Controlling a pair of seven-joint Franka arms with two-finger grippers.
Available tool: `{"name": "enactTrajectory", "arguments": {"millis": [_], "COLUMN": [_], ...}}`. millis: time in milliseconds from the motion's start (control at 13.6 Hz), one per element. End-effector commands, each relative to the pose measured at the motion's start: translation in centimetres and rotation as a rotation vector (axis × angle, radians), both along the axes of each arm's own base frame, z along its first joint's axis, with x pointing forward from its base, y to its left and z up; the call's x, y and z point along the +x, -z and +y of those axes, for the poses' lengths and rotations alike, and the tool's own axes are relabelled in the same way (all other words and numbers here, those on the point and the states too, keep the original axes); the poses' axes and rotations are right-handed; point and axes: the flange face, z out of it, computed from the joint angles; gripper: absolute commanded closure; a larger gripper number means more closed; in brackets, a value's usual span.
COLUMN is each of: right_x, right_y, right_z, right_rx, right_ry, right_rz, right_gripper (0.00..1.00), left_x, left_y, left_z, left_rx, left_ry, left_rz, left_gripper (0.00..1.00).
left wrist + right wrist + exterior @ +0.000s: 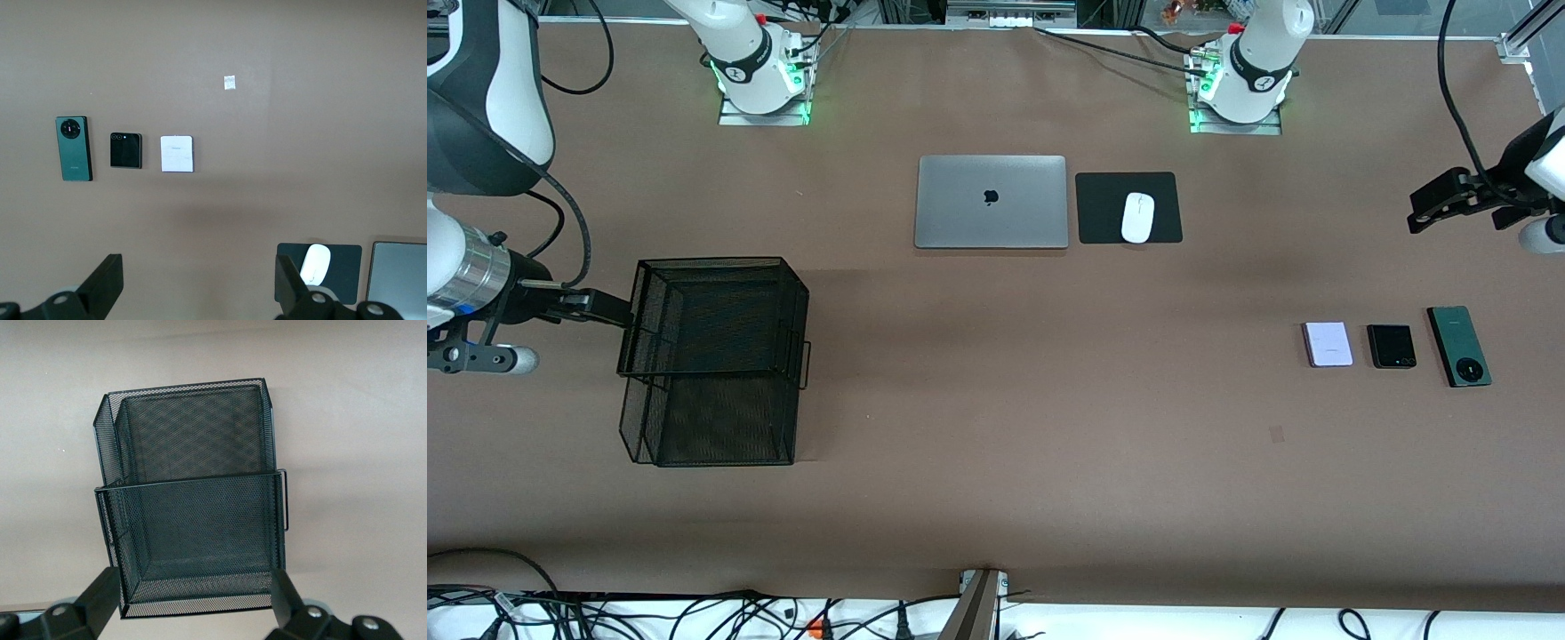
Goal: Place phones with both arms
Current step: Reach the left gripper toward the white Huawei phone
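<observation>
Grippers both hang wide open and hold nothing: the left gripper (1427, 209) is up over bare table at the left arm's end, the right gripper (600, 307) just beside the mesh basket (716, 356) at the right arm's end. Three phones lie in a row, apart: lilac phone (1328, 344), black phone (1392, 346), green phone (1458, 346). Farther from the camera sit a laptop (991, 202) and a mouse (1137, 217) on its pad (1103, 209).

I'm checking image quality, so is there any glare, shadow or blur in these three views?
Front view: even light, a soft darker band across the brown table, green glow at both arm bases. Left wrist view: the three phones are sharp. Right wrist view: the black wire-mesh basket is crisp, the table washed paler.
</observation>
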Motion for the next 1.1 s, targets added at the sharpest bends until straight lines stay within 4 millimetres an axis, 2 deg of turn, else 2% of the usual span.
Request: {"name": "enactTrajectory", "arguments": {"millis": [0,442,662,736,883,1030], "right_x": [-0.4,-0.4,-0.4,-0.4,-0.4,-0.4], "right_y": [-0.8,-0.8,-0.8,-0.8,-0.8,-0.8], "right_z": [0.3,0.4,0.4,0.4,0.3,0.3], "right_rx": [0.004,0.002,0.002,0.002,0.002,0.002], "right_ry": [0.009,0.018,0.018,0.018,0.02,0.018], "right_rz": [0.003,0.005,0.005,0.005,0.005,0.005], "right_gripper": [0.0,0.0,0.0,0.0,0.0,0.0], "left_x": [-1.3,-0.4,-0.4,-0.3,1.2,2.4], "left_y": [-0.3,-0.7,-0.5,0.0,2.1,5.3], "left_z": [0.3,-0.5,0.1,0.6,2.3,4.9], "left_rx": [-0.025,-0.023,-0.026,-0.02,-0.019,-0.02], "left_ry": [0.015,0.022,0.014,0.013,0.047,0.051], "left_rz": [-0.026,-0.046,-0.043,-0.037,-0.033,-0.046], "left_gripper": [0.0,0.0,0.0,0.0,0.0,0.0]}}
